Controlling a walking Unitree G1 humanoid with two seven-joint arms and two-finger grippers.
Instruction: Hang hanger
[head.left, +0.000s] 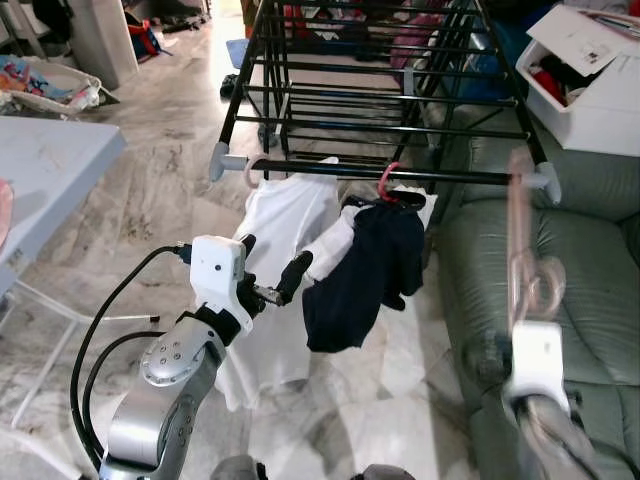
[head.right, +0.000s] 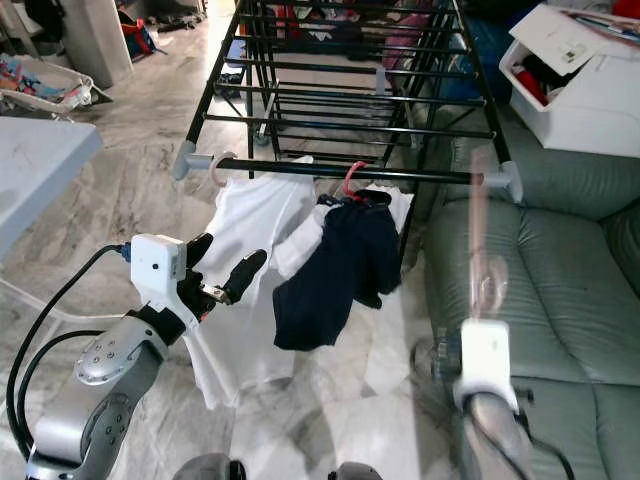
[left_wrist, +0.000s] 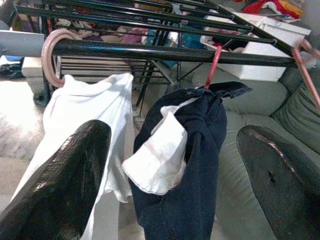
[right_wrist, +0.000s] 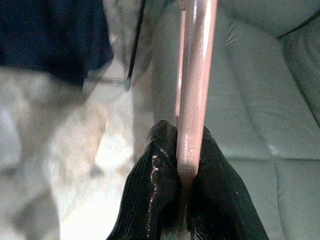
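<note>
A bare pink hanger (head.left: 522, 240) stands upright and motion-blurred at the right, its lower end pinched in my right gripper (right_wrist: 185, 165), which is shut on it over the green sofa. Its top reaches up beside the right end of the black rack's front rail (head.left: 400, 174). On that rail hang a white shirt (head.left: 282, 230) on a pink hanger hook (left_wrist: 50, 50) and a dark navy garment (head.left: 365, 270) on a red hook (head.left: 386, 184). My left gripper (head.left: 272, 268) is open, raised in front of the white shirt, holding nothing.
The black drying rack (head.left: 370, 90) stretches back from the rail. A green sofa (head.left: 560, 290) fills the right side, with a white box (head.left: 590, 80) of clothes above it. A grey table (head.left: 45, 180) stands at the left. Marble floor (head.left: 160, 180) lies between.
</note>
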